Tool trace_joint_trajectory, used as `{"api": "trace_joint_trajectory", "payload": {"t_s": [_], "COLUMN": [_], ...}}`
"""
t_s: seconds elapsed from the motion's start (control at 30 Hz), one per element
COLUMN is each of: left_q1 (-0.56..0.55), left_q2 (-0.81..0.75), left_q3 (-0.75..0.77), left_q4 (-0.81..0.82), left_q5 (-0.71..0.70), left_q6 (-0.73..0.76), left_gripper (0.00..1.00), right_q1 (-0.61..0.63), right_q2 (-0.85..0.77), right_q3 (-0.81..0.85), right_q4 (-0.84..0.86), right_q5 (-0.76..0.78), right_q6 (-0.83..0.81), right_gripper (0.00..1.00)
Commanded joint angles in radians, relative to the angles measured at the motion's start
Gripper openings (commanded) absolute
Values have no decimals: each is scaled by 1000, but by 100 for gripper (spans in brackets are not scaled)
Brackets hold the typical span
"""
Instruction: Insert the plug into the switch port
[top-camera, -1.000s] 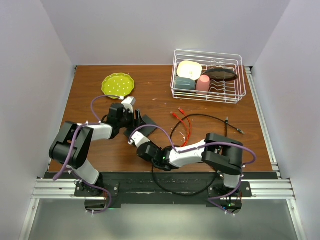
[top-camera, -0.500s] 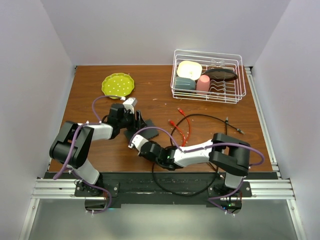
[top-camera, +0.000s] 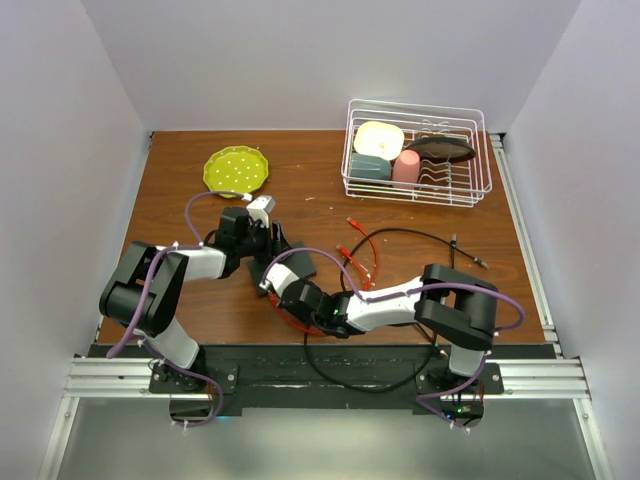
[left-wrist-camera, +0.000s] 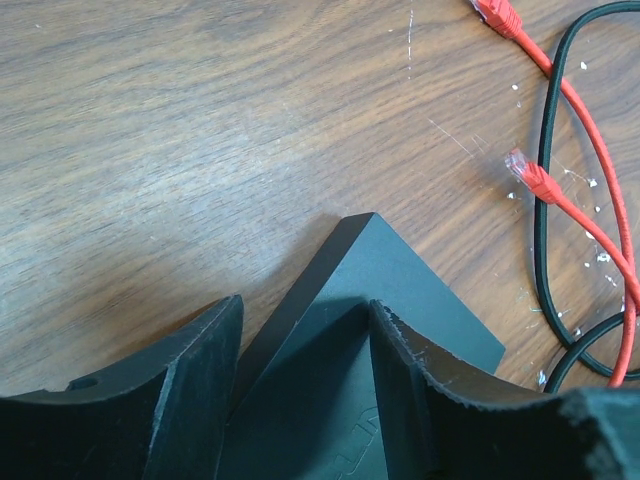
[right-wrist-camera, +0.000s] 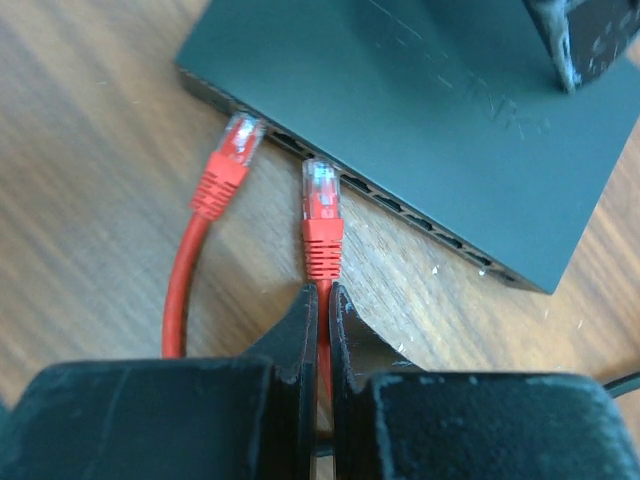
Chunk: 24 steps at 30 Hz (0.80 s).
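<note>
The row of switch ports runs along the long edge of the flat black switch box that faces the right arm. The box lies on the desk left of centre, nearer the front edge than the back. The plug, red with a clear tip, points straight at that row. Its tip is at the mouth of a port near the left end, and whether it has entered cannot be told. The right end effector is closed tight on the red cable just behind the plug's boot. A second red plug lies loose just beside it to the left, also close to the ports.

The left end effector is partly open over the box's far corner. One finger sits above the top face and the other off the edge, gripping nothing. A black cable loops to the right of the box. A yellow-green plate sits near the back left corner, and a white dish rack near the back right.
</note>
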<state>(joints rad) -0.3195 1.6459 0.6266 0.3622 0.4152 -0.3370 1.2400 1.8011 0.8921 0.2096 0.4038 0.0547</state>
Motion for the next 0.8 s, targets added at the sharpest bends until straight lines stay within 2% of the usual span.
{"api": "trace_joint_trajectory", "payload": {"t_s": [0.0, 0.33, 0.77], "left_q1": [-26, -50, -52], "left_q2": [20, -1, -75], "left_q3": [-33, -62, -103], "left_q4": [-160, -193, -192], "left_q5": [60, 31, -65], "left_q6": [-23, -80, -140], "left_gripper": [55, 52, 54], "right_q1": [-10, -5, 41], "right_q2": [27, 12, -72], "right_q3": [70, 91, 10], "right_q4": [36, 47, 68], "right_q5": [187, 265, 319], "right_q6": [120, 250, 448], "right_gripper": [0, 0, 0]}}
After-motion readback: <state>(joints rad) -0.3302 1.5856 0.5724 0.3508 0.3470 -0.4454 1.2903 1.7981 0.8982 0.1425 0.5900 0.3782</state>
